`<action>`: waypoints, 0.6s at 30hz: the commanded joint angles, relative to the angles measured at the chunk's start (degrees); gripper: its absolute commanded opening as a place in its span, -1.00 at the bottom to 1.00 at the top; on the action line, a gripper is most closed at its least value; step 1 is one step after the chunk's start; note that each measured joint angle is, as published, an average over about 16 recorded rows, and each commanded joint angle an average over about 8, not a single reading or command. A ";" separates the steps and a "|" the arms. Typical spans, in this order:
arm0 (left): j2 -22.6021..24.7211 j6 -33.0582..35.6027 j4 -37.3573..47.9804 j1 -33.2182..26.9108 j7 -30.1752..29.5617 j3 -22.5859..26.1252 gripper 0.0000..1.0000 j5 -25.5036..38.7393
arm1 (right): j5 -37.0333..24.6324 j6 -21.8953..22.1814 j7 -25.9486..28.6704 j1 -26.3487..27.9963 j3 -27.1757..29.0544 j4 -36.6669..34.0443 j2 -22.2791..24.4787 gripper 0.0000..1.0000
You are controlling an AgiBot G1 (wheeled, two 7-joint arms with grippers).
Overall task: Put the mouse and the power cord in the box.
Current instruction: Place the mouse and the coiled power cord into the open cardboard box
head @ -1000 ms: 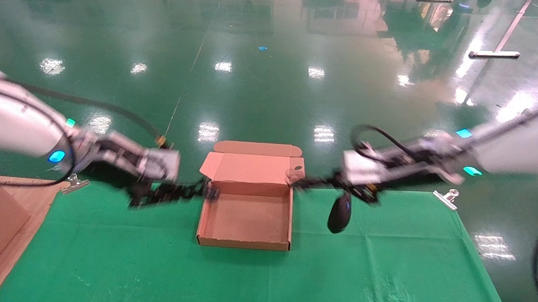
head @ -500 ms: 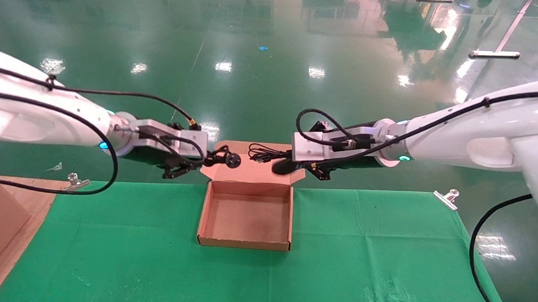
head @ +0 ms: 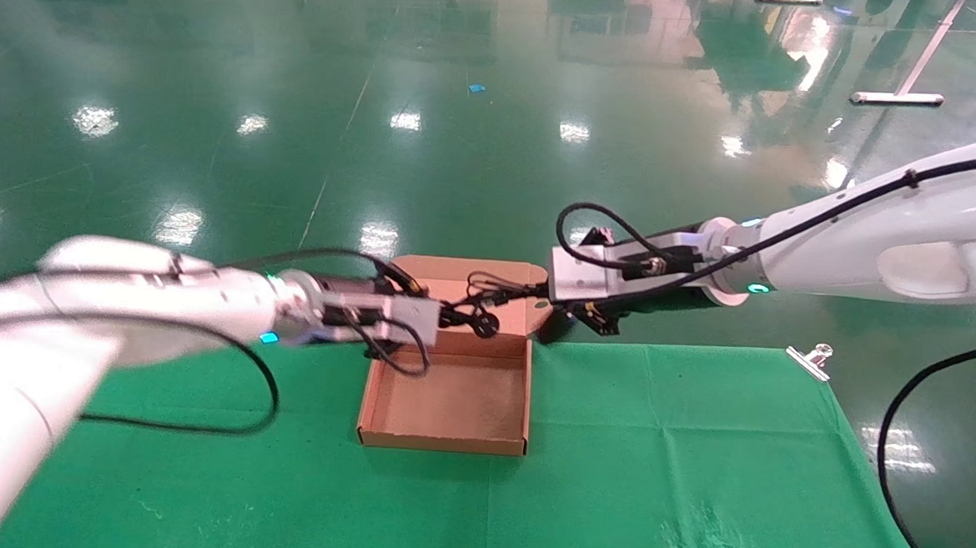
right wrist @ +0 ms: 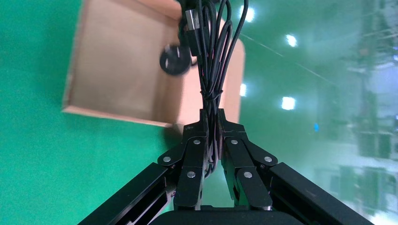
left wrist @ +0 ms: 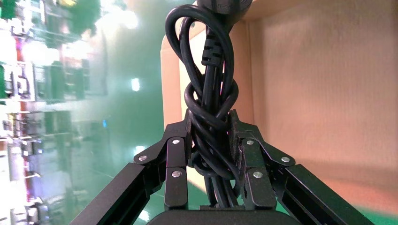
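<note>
Just below centre of the head view, the left gripper (head: 451, 317) reaches in from the left and has its fingers (left wrist: 177, 157) clamped on the knotted middle of the cord (left wrist: 210, 101), whose round plug (head: 485, 325) dangles over the rear of the open box (head: 444, 432). The right gripper (head: 537, 292) comes in from the right over the raised lid, its fingers (right wrist: 192, 157) pinched on a bundle of thin cable (right wrist: 212, 65). I take that for the mouse's cable; the mouse itself seems to hang below the gripper at the box's rear right corner, but it is too dark there to be sure. Both loads look light and limp: a soft coil will sag and swing, and the smooth jacket could slide between the fingers, so holding across the knot, where several strands bunch together, looks the soundest hold. The box sits on the green desk (head: 695, 469), its floor bare.
</note>
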 commanded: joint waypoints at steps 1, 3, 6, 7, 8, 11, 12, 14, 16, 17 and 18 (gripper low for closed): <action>0.18 -2.63 -2.00 2.61 2.01 -0.33 -1.00 -1.74 | -0.04 -1.35 -0.27 0.56 -0.30 -0.56 0.28 -1.00; 0.23 -3.77 -3.18 4.26 3.42 0.73 -0.97 -2.49 | -0.17 -2.05 -0.77 0.96 -0.49 -1.20 0.43 -1.00; 0.24 -4.77 -4.29 5.78 4.83 2.67 -0.25 -3.31 | -0.33 -2.58 -1.49 1.46 -0.71 -2.06 0.52 -1.00; 0.23 -5.06 -4.49 6.05 5.09 3.28 0.00 -3.60 | -0.38 -2.66 -1.71 1.59 -0.76 -2.31 0.52 -1.00; 0.22 -5.47 -4.59 6.20 5.19 3.80 0.25 -3.93 | -0.42 -2.73 -1.91 1.70 -0.81 -2.53 0.49 -1.00; 0.20 -6.24 -4.75 6.33 5.12 5.26 0.97 -5.11 | -0.45 -2.98 -2.48 1.87 -0.92 -3.09 0.38 -1.00; 0.19 -6.39 -4.76 6.30 5.07 5.73 1.00 -5.51 | -0.43 -3.10 -2.65 1.86 -0.94 -3.23 0.33 -1.00; 0.18 -6.66 -4.76 6.21 4.97 6.63 1.00 -6.27 | -0.36 -3.43 -2.95 1.79 -0.97 -3.43 0.22 -1.00; 0.17 -6.90 -4.74 6.12 4.88 7.51 1.00 -7.04 | -0.25 -3.83 -3.21 1.65 -0.98 -3.54 0.11 -1.00; 0.16 -7.02 -4.73 6.08 4.85 7.94 1.00 -7.41 | -0.19 -4.01 -3.31 1.57 -0.98 -3.56 0.06 -1.00; 0.15 -7.13 -4.71 6.03 4.81 8.36 1.00 -7.78 | -0.13 -4.17 -3.39 1.49 -0.99 -3.57 0.01 -1.00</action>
